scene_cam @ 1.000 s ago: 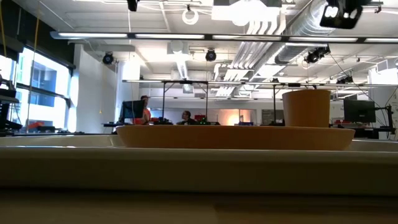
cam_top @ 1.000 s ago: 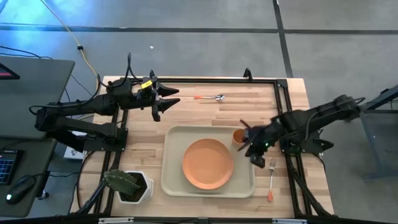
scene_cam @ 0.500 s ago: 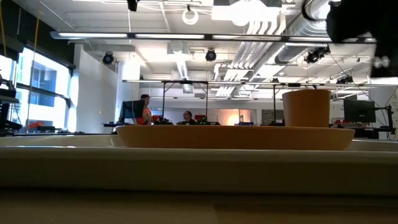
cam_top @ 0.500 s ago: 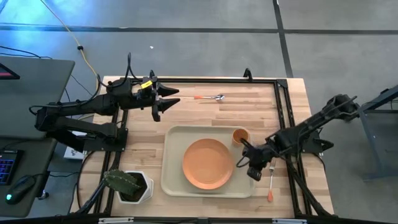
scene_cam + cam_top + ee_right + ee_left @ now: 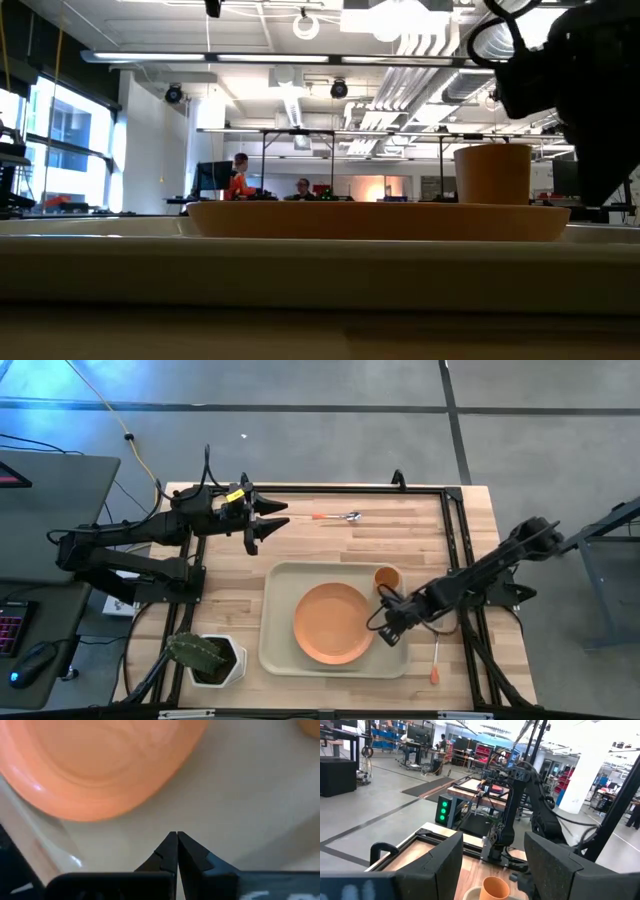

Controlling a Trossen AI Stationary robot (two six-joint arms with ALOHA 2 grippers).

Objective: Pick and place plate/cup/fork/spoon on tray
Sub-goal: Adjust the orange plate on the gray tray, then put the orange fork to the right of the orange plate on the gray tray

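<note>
In the high view, one tray [image 5: 275, 650] is lying on the table [image 5: 300, 540], and it is carrying one plate [image 5: 333, 623] and one cup [image 5: 387, 578]; the cup is standing at the tray's far right corner, just beside the plate. One spoon [image 5: 338, 517] is lying on the bare wood well beyond the tray, and one fork [image 5: 437, 653] is lying on the wood just off the tray's right rim. One potted plant [image 5: 205, 657] is sitting at the tray's near left. Two arms are showing: the left gripper [image 5: 277, 518] is waiting over the far left of the table, its fingers spread apart and holding nothing, while the right gripper [image 5: 385, 631] is hanging over the tray's right edge, between plate and fork. In the low view, the plate [image 5: 380, 220] is filling the middle, the cup [image 5: 492, 174] is rising behind its right end, and the right arm [image 5: 580, 90] is looming dark at the right; two people are sitting far back in the room. In the left wrist view, the cup [image 5: 494, 890] is showing between two spread fingers [image 5: 440, 865]. In the right wrist view, the fingertips [image 5: 176, 851] are pressed together with nothing between them, over the tray floor [image 5: 240, 815] just beside the plate [image 5: 95, 760].
</note>
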